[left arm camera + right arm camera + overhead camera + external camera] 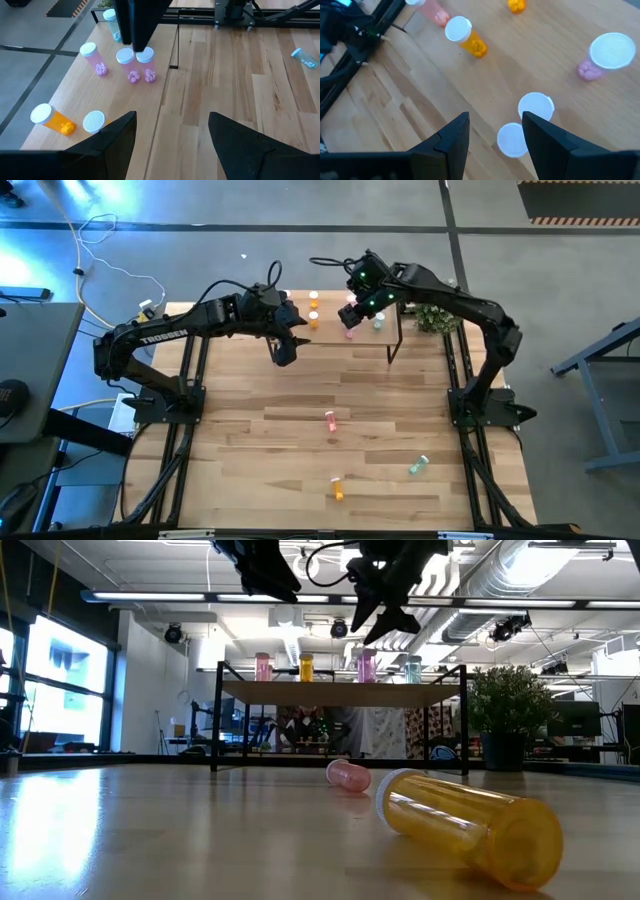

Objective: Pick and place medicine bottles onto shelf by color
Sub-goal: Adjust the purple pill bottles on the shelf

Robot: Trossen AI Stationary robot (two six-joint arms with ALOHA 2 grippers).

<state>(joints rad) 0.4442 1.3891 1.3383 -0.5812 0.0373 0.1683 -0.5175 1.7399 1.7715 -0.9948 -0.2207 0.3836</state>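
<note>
- Table (250, 440): the large wood surface carried three bottles lying on their sides, all in its near half, well apart from both arms.
- Shelf (330, 345): stood at the table's 12 o'clock edge; the low view showed upright bottles on its board (pink, orange, pink, teal), and the left wrist view showed more there, three pink ones close together plus orange ones.
- Left gripper (283, 352): hovered just off the shelf's front edge, left of centre; fingers part open, nothing between them.
- Right gripper (352, 308): hung over the shelf's pink group, fingers parted and empty, two white caps just beside the gap in its wrist view.
- Lying orange bottle (338, 489): at 6 o'clock from both grippers, the farthest of the three; long axis roughly 12-to-6.
- Lying teal bottle (418, 466): at roughly 5 o'clock from the right gripper, on the right arm's side; axis diagonal.
- Lying pink bottle (329, 420): at 5 o'clock from the left gripper, the nearest of the three; axis roughly 12-to-6.
- Judgement: the left arm was closer to the pink bottle and already clear of the shelf, so that fetch looked the shortest, with jaws closing across the 3-to-9 line.
</note>
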